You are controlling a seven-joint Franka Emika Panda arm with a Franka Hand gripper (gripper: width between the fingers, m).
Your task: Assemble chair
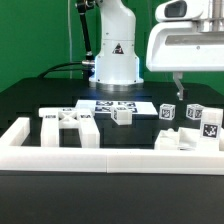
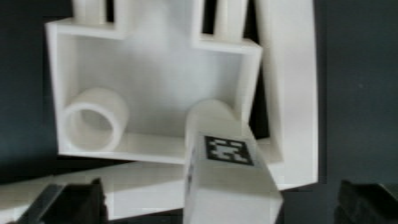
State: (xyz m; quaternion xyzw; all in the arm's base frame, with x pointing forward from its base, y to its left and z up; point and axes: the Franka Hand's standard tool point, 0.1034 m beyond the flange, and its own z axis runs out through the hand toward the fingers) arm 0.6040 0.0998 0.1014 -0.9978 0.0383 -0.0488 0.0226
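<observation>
— Where are the chair parts?

— Spread over the black table (image 1: 20, 100): a panel piece (image 1: 65, 122) left of centre in the exterior view, a small block (image 1: 122, 115) mid-frame in front of the marker board (image 1: 120, 104), and tagged blocks (image 1: 192, 115) at the exterior view's right, below the pincer (image 1: 178, 85).

— How will they handle?

— My guess is light, rigid plastic that is smooth, so it could slip or topple. I would take the tagged leg (image 2: 228, 175) across its flat sides.

— And the pincer?

— Spread wide. In the wrist view its fingertips (image 2: 63, 205) flank that leg with a gap on either side, so it touches and holds nothing. Beyond the leg lies a framed panel (image 2: 160, 80) with a round hole.
</observation>
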